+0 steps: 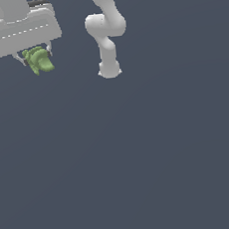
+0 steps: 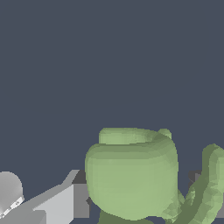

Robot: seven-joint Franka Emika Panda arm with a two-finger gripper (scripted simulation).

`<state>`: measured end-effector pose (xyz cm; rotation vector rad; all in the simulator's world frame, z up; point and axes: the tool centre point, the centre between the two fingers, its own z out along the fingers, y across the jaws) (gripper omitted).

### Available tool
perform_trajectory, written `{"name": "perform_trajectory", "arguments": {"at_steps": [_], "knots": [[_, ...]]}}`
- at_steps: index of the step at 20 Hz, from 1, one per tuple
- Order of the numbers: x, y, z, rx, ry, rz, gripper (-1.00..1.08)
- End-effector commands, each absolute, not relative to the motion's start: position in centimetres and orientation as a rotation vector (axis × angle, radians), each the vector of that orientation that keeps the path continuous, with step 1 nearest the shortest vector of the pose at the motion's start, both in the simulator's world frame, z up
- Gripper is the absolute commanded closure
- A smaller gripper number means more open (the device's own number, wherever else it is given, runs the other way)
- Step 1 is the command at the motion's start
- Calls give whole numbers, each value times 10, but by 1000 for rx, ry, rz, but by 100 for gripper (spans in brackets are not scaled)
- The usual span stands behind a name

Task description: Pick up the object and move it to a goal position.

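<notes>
A: Right, wrist view first: the small lumpy light-green object (image 2: 133,175) fills the close range. Blocky main lump, rounded edges, faceted shading, with a thinner knobbly lobe off to one side.

B: Grip state?

A: The white two-finger gripper (image 1: 36,58) is closed down on the object, one grey finger (image 2: 65,199) against its flank. The object (image 1: 39,60) hangs under the palm.

B: Location?

A: Exterior view's upper left. The white jointed arm base (image 1: 109,67) stands well apart on the plain dark grey-blue floor (image 1: 141,158).

Plain, flat dark blue-grey ground (image 1: 143,173) fills everything.
</notes>
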<state>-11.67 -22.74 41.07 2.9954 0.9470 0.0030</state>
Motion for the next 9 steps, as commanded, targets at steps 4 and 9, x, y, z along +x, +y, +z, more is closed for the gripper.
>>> {"name": "perform_trajectory", "arguments": {"at_steps": [4, 9], "knots": [[-121, -236, 433, 2996, 948, 0, 108], [-121, -238, 439, 2996, 948, 0, 108]]}}
